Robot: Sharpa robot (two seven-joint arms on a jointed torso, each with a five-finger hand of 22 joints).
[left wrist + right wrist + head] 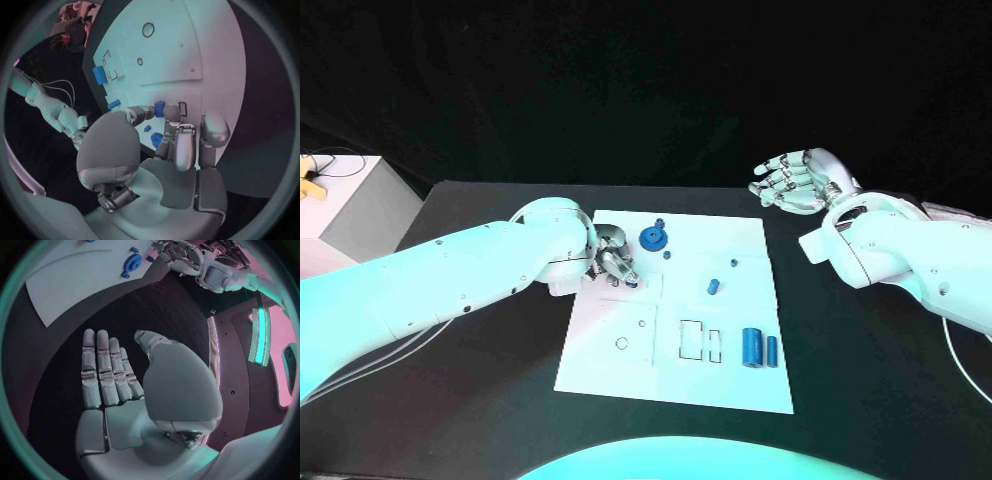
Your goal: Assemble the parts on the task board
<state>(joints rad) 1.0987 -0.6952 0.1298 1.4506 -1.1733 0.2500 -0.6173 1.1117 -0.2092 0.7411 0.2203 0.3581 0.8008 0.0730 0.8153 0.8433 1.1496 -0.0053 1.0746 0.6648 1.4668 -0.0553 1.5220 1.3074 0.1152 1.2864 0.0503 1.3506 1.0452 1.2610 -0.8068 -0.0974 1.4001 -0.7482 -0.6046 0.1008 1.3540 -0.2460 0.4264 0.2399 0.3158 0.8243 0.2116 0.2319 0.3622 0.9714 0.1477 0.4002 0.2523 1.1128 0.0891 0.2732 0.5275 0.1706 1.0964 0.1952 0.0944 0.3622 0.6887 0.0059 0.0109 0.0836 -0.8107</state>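
The white task board lies mid-table. My left hand is over its far left corner and pinches a small blue part between thumb and fingertip. Just beyond that hand a round blue gear-like part lies on the board, clear of the fingers. Small blue parts sit mid-board, and two blue cylinders lie beside rectangular outlines near the board's near right. My right hand is held up beyond the board's far right corner, fingers straight, holding nothing.
A white box stands off the table's far left corner. Black table surrounds the board. A circle outline marks the board's near left.
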